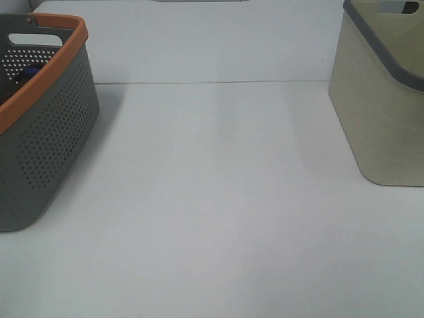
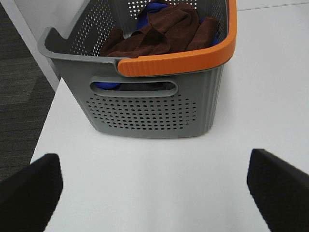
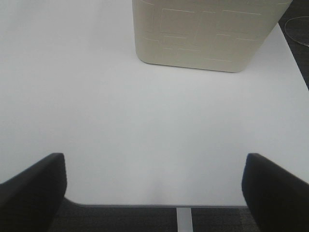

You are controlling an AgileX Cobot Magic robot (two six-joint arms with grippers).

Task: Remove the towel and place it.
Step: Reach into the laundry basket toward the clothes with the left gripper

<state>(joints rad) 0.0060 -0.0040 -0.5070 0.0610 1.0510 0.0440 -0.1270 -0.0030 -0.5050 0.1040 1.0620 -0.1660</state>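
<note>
Lab or office: white table (image 1: 212, 218), grey carpet-tile floor (image 2: 19, 96).

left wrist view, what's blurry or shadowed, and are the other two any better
Left wrist view: the left gripper is two dark, soft-edged blurs, while the grey basket and towel are sharp. Right wrist view: the right gripper is blurred likewise; the table is bright, almost washed out. Exterior high view: even, hazy light, soft shadow beside the grey basket.
</note>
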